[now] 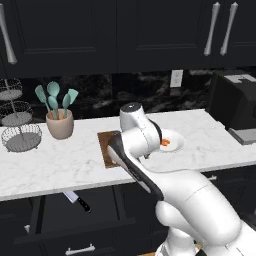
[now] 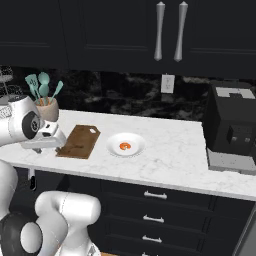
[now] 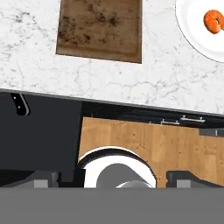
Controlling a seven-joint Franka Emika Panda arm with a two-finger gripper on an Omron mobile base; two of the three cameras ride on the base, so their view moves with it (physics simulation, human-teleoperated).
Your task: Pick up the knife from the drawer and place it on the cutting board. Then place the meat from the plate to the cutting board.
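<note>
Two small dark finger tips [image 3: 41,179] of the gripper [image 3: 113,180] stand far apart at the bottom of the hand view, so the jaws are spread wide and pinch nothing.

Ahead of the jaws and a little to their left in that view lies the flat rectangular dark-brown wooden cutting board [image 3: 100,28], bare on the white marbled counter [image 3: 131,83]. Ahead and well to the right of the jaws sits the round white shallow plate [image 3: 192,35], with the small orange-red lump of meat [image 3: 213,20] resting on it. Board and plate are apart, with a strip of counter between them.

The small kitchen knife with a silver-grey blade and black handle [image 1: 77,201] lies at a slant in the open wide black drawer [image 1: 50,220] under the counter edge, apart from the jaws. From the hand, its black handle shows to the left of the jaws, nearer to them than the board, inside the dark drawer. The drawer's silver bar handle [image 1: 80,248] shows on its front.

Farther back on the counter, to the left of the board, stand a beige crock of teal utensils [image 1: 60,122] and a tiered wire basket stand [image 1: 19,131]. A black appliance [image 2: 232,125] sits far off past the plate.
</note>
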